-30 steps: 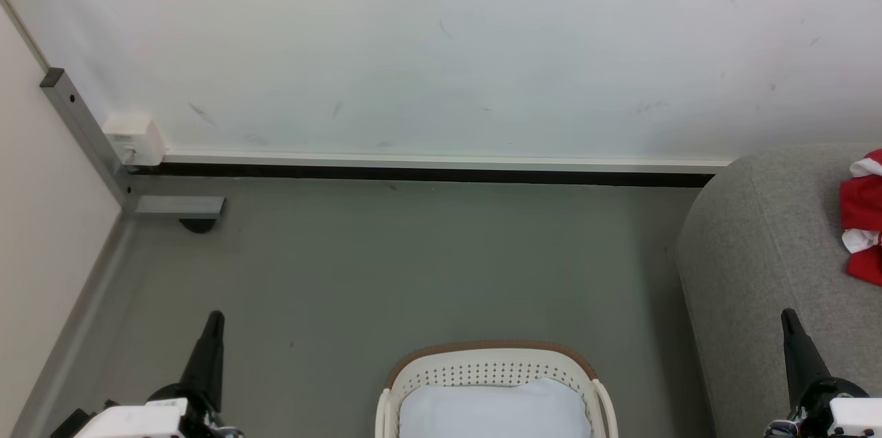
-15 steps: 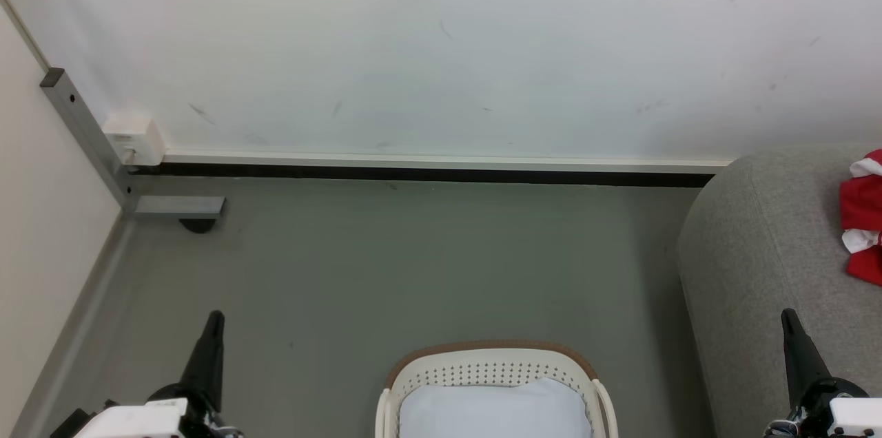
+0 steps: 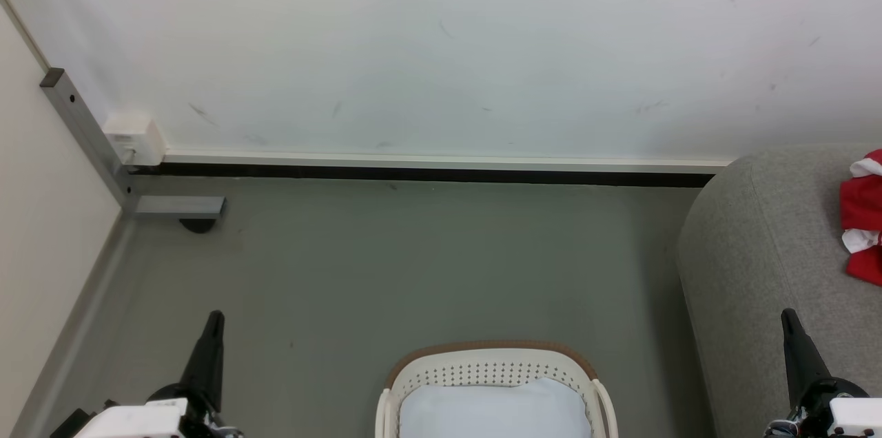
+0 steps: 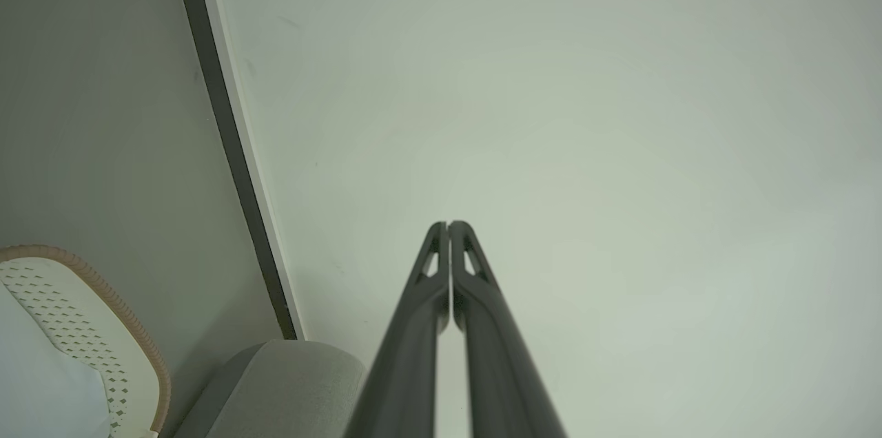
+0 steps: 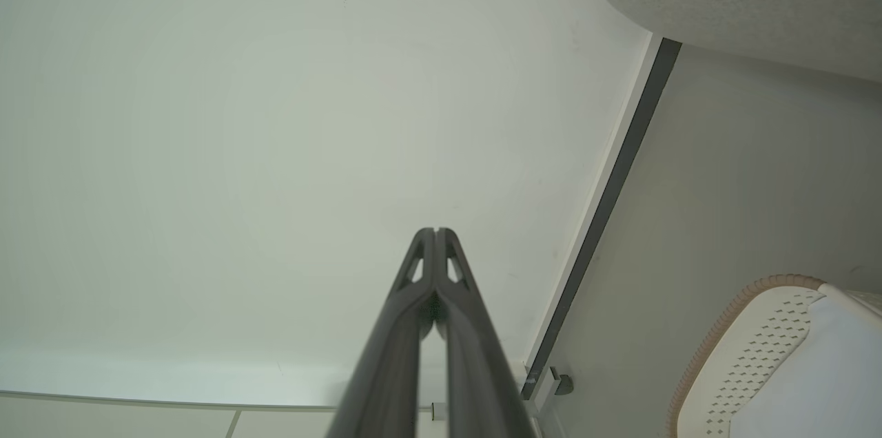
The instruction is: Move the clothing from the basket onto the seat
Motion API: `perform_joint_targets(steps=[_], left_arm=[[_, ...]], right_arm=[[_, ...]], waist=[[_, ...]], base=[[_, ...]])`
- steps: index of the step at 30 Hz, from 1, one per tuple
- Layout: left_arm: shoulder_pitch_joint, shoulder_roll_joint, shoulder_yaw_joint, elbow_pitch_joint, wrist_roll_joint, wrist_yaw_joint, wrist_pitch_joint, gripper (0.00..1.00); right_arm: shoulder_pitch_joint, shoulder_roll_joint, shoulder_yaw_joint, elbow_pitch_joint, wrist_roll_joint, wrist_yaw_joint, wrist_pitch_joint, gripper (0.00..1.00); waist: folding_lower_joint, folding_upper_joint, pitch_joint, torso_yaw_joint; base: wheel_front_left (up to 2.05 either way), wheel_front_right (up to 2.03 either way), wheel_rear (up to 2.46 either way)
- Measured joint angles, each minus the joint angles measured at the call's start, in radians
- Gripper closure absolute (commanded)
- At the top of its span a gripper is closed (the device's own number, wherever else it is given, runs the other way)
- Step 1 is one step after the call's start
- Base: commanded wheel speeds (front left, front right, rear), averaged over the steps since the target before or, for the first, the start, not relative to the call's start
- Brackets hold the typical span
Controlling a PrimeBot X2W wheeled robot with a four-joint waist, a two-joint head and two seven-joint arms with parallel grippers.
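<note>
Nothing moved, clothing (image 3: 865,217) on seat (image 3: 758,252), bare floor (image 3: 413,259) between basket (image 3: 493,346) and wall (image 3: 441,45)

the head view looks forward and down from above at the floor (image 3: 413,266) and the wall (image 3: 441,45), with the basket (image 3: 493,363) close under it at the bottom edge and the seat (image 3: 758,252) at right. the left wrist view looks along the left gripper (image 4: 448,224) at that wall, rolled sideways; the right wrist view does likewise along the right gripper (image 5: 436,231). all three share wall, skirting (image 3: 441,175), basket rim and a seat corner.
</note>
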Motion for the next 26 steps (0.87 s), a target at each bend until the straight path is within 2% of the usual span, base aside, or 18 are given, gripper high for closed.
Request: perform_joint_targets(steps=[26], left_arm=[[0.000,0.000,0.000,0.000,0.000,0.000,0.000,1.00]], right_arm=[[0.000,0.000,0.000,0.000,0.000,0.000,0.000,1.00]], waist=[[0.0000,0.0000,0.000,0.000]], base=[[0.00,0.00,0.00]])
